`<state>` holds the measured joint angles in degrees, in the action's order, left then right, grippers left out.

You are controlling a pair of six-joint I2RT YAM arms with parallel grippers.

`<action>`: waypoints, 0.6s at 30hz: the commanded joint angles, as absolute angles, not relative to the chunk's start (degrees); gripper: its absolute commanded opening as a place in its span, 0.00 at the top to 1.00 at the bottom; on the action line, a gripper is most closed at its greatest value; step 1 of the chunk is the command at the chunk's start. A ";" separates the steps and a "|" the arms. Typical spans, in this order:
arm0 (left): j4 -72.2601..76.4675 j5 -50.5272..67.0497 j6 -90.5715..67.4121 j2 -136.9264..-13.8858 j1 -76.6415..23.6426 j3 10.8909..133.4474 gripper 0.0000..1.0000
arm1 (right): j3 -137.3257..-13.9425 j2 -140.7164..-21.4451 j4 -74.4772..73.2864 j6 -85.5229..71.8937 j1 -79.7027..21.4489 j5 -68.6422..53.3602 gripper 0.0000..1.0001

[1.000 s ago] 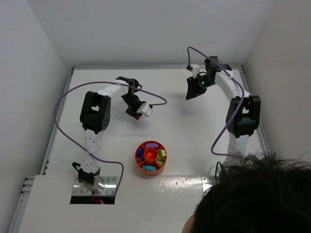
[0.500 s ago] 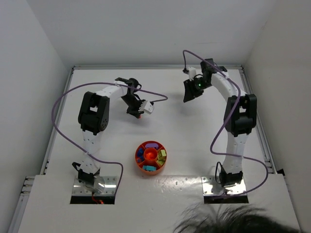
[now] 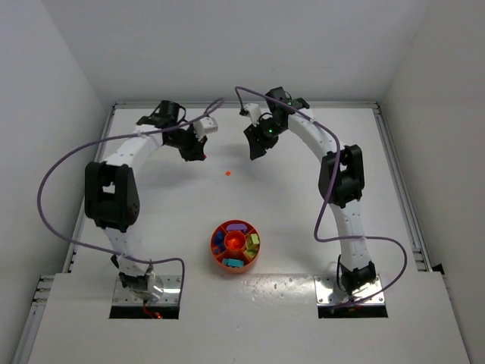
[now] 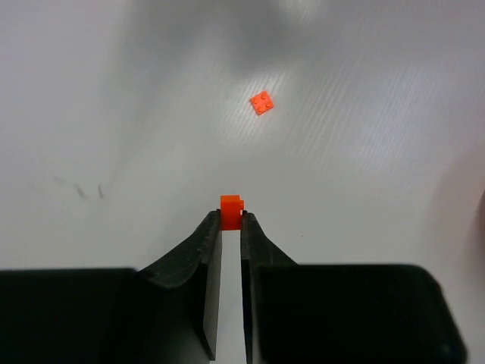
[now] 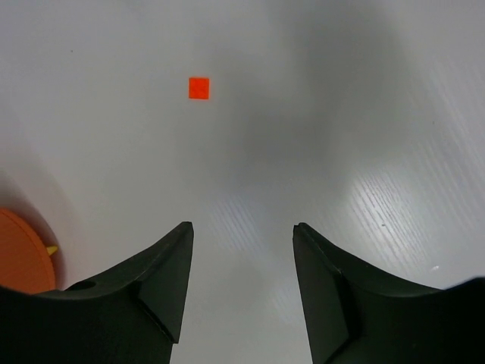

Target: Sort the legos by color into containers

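My left gripper (image 4: 230, 220) is shut on a tiny orange-red lego (image 4: 231, 205) pinched at its fingertips, held above the table. Another orange-red lego (image 4: 262, 101) lies loose on the table beyond it, also in the top view (image 3: 227, 174) and the right wrist view (image 5: 198, 88). My right gripper (image 5: 242, 227) is open with nothing between its fingers. From above, the left gripper (image 3: 195, 153) and the right gripper (image 3: 254, 151) hang at the back, either side of the loose lego. The round orange-red tray (image 3: 214, 252) of containers holds sorted legos.
Purple cables loop from both arms over the table. White walls close in the table at the back and sides. A curved orange-red edge of the tray (image 5: 19, 262) shows at the lower left of the right wrist view.
The left gripper shut on an orange-red lego and swung back-left with it. The right arm swung left toward the middle and its jaws widened. The person's head left the view.
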<state>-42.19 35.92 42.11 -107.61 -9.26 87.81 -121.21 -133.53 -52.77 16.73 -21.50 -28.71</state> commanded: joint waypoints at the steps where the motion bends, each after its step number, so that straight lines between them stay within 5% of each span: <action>1: -34.12 39.11 28.67 -100.03 -6.07 82.20 1.00 | -121.99 -132.28 -52.82 16.61 -22.14 -29.09 0.44; 18: -24.53 35.95 5.46 -92.82 0.62 77.26 1.00 | -131.22 -142.03 -54.93 17.84 -33.05 -14.68 0.51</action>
<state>-27.73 35.94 9.45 -96.57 0.12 77.93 -128.51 -142.69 -54.94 17.02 -32.73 -17.50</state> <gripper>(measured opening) 0.173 0.491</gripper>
